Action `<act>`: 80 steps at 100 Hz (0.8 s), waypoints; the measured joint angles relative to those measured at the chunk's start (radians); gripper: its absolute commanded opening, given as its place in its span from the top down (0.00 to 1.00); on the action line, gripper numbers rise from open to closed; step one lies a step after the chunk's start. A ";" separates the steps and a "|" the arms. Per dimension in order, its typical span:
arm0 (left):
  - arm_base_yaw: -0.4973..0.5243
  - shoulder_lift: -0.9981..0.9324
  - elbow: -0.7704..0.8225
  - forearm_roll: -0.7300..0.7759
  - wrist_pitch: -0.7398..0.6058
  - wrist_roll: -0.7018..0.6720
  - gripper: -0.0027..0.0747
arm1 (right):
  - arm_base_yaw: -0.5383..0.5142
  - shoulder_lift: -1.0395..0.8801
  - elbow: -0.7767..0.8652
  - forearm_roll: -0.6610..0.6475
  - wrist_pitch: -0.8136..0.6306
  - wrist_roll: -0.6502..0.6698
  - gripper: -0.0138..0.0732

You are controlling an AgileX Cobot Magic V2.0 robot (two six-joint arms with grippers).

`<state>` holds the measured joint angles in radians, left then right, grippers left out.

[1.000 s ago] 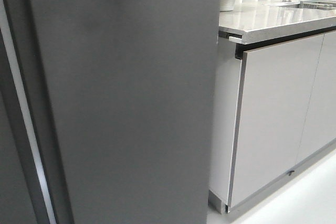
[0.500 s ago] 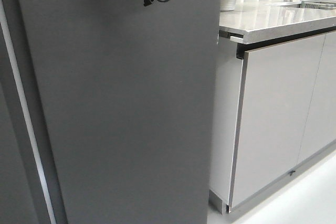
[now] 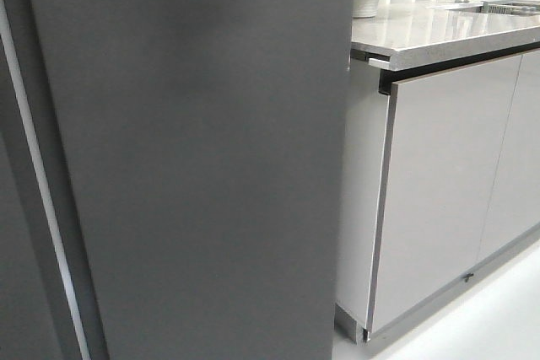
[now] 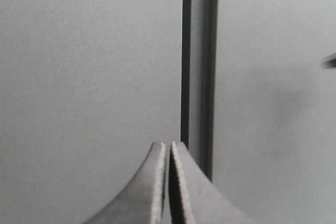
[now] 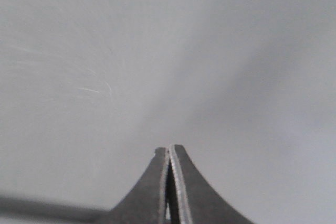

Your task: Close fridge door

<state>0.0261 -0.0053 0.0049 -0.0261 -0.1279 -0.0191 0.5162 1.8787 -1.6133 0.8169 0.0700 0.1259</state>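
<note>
A blurred dark gripper part is cut off above the fridge door (image 3: 194,166). Left gripper (image 4: 168,148) and right gripper (image 5: 169,151) jaws pressed together, empty, tips toward grey panel.

- Front view: even, soft daylight; brightest at the countertop (image 3: 439,31), which carries a pale sheen.
- The fridge door (image 3: 202,166) reads matte, no glare; a soft, diffuse shadow sits on it near its upper edge, under a dark blurred shape at the frame top.
- Glossy cabinet doors (image 3: 447,183) beside the fridge door show a faint, even reflection.
- Left wrist view: flat grey, dim; left gripper (image 4: 168,145) fingertips soft-edged, a vague shadow on the panel behind.
- Right wrist view: low contrast, hazy; faint bright scratches glint above the right gripper (image 5: 169,149), and a broad soft shadow falls beside it.
</note>
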 measured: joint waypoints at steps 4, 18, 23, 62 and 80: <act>0.000 0.000 0.000 0.000 0.000 0.000 0.99 | -0.014 -0.061 0.072 -0.030 -0.008 0.000 0.89; 0.000 0.000 0.000 0.000 0.000 0.000 0.99 | -0.084 -0.266 0.294 -0.124 -0.021 -0.004 0.89; 0.000 0.000 0.000 0.000 0.000 0.000 0.99 | -0.114 -0.339 0.363 -0.154 -0.021 -0.011 0.89; 0.000 0.000 0.000 0.000 0.000 0.000 0.99 | -0.348 -0.935 0.845 -0.476 -0.025 -0.034 0.89; 0.000 0.000 0.000 0.000 0.000 0.000 0.99 | -0.426 -1.194 1.043 -0.543 -0.025 -0.035 0.89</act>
<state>0.0261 -0.0053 0.0049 -0.0261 -0.1279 -0.0191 0.0905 0.6848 -0.5703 0.2741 0.0455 0.0908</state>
